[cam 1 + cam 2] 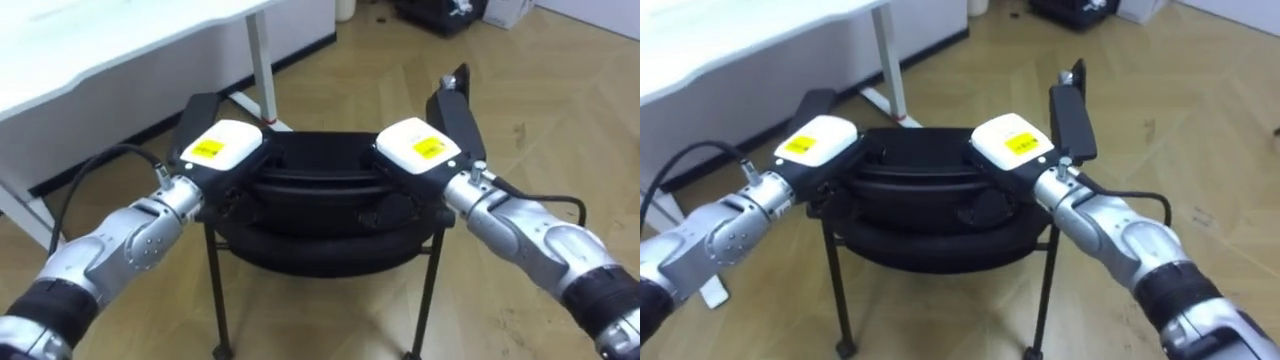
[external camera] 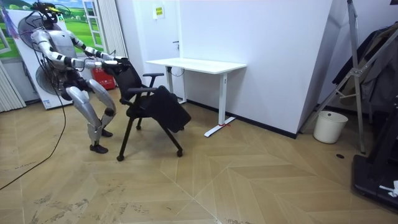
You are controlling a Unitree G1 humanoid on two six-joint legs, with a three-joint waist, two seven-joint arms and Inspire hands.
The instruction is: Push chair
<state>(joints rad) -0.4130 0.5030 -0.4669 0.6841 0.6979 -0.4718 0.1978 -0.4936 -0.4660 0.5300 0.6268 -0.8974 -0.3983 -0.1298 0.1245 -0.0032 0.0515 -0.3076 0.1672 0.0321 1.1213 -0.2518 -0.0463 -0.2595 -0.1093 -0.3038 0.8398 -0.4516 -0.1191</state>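
A black chair with thin black legs stands right in front of me, its backrest top under both hands. My left hand lies on the left end of that top edge, my right hand on the right end; their backs face up and cover what is beneath. The armrests stick out forward on either side. In the room view I stand with bent knees at the left, arms stretched out to the chair, which faces the white desk.
The white desk stands just ahead to the left on a white leg with a floor foot. Wooden floor spreads ahead and to the right. A white bucket and dark gear stand at the room view's right.
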